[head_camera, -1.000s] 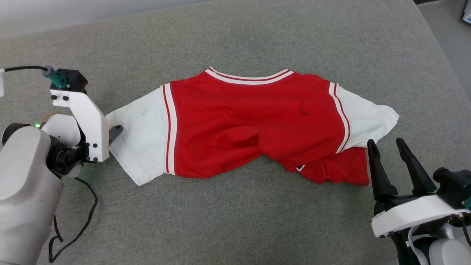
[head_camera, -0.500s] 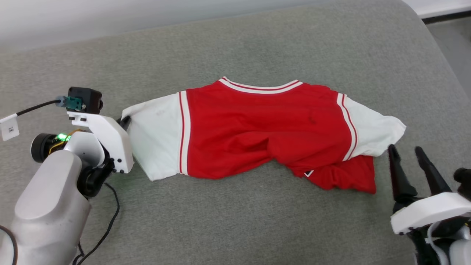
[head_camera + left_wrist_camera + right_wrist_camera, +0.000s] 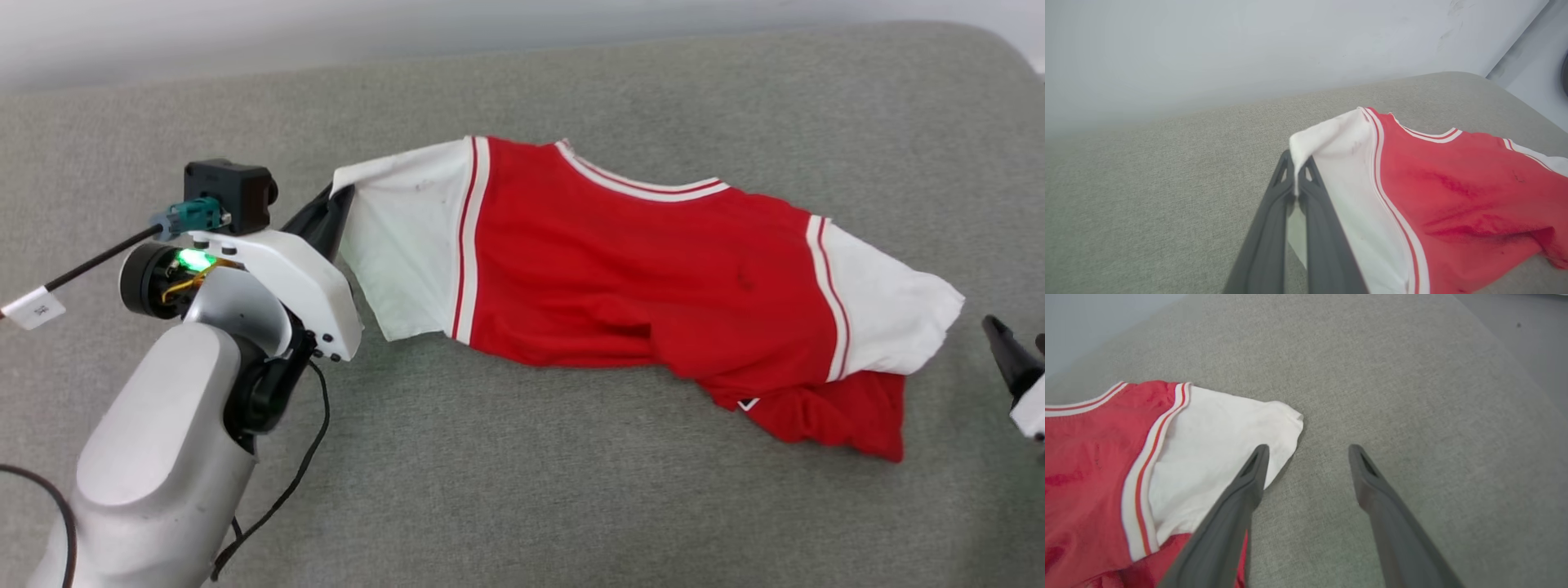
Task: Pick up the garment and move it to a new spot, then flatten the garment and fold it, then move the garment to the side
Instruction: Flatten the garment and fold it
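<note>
Change: the left gripper [image 3: 1297, 163] has closed on the hem of the red jersey [image 3: 637, 269] at its white sleeve [image 3: 408, 245] and lifted that end up; the head camera has swung too.
Left gripper: fingers pressed together, sleeve edge pinched between the tips, cloth draped over them.
Right gripper [image 3: 1308, 449]: fingers spread wide, holding nothing, just beside the other white sleeve [image 3: 1208, 445].
Red jersey: stretched across the grey cushion [image 3: 522, 490], the held end raised, the rest lying down; lower hem bunched near the right gripper, striped neckline on the far side.
Beyond: a pale wall [image 3: 1249, 49].
</note>
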